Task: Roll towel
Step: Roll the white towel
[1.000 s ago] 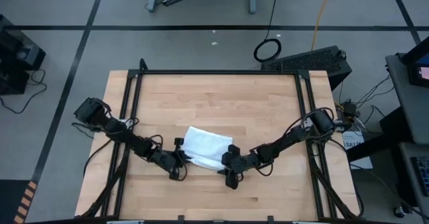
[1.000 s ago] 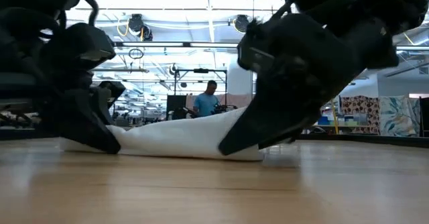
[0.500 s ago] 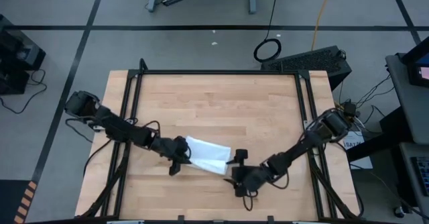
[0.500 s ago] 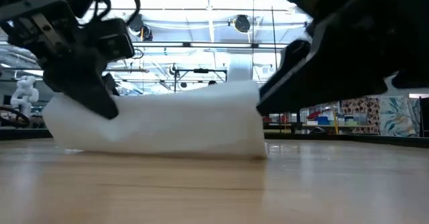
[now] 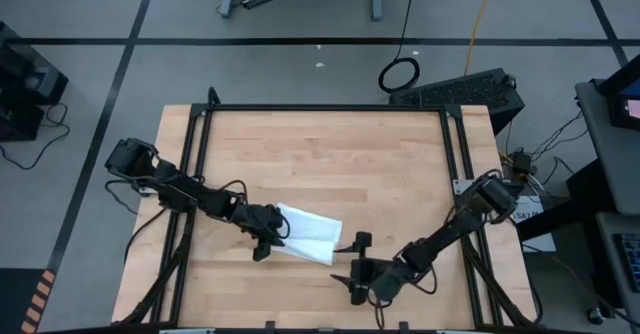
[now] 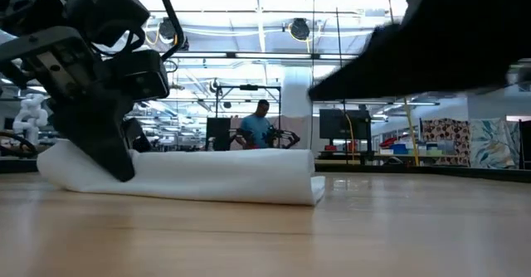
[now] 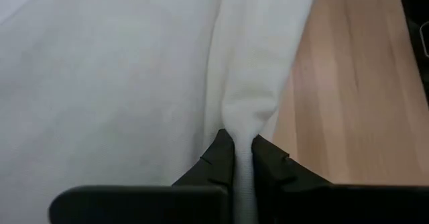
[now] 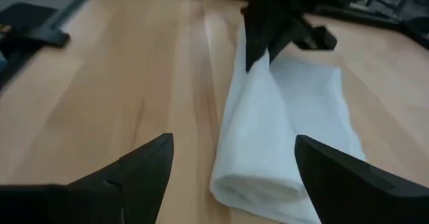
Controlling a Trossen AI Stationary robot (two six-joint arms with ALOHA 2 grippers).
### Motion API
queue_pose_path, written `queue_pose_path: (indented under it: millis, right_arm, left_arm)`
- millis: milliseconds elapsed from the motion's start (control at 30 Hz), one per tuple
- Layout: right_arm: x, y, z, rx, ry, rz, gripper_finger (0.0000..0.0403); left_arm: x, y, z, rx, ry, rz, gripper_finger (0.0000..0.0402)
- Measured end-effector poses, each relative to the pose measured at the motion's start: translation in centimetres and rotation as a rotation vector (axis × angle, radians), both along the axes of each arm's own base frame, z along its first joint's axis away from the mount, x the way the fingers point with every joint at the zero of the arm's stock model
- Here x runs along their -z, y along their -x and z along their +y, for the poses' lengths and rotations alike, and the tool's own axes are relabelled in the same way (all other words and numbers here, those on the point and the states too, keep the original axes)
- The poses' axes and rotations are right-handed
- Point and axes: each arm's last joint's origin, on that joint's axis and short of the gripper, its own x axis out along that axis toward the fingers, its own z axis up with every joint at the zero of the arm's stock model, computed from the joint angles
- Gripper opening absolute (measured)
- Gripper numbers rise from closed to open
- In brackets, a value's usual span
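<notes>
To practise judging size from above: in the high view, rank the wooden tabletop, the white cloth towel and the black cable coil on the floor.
1. Light wooden tabletop
2. White cloth towel
3. Black cable coil; it lies lower on the floor, so this ranking is less certain.

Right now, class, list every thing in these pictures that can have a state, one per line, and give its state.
Plain white soft cloth towel: partly rolled, lying on the wooden table, one end pinched.
Left gripper: shut on the towel's edge, at its left end.
Right gripper: open, clear of the towel, near the table's front edge.
Person in the room behind: standing.
</notes>
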Motion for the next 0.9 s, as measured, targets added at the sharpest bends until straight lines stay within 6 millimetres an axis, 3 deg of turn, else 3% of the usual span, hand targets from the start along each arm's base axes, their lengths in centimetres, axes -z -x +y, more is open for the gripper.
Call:
queue_pose_path:
  millis: [433,700,900]
  right_arm:
    - [3.3,-5.7,0.6,0.133,0.083,0.119,0.0302]
    - [3.5,-5.7,0.9,0.21,0.13,0.106,0.0302]
    - [4.8,-4.8,0.2,0.256,-0.017,0.111,0.0302]
  left_arm:
    - [0.0,0.0,-0.1,-0.002,0.039,0.012,0.0027]
    - [0.0,0.0,-0.1,-0.001,0.039,0.011,0.0027]
    - [-0.1,-0.1,-0.1,0.002,0.04,0.0,0.0027]
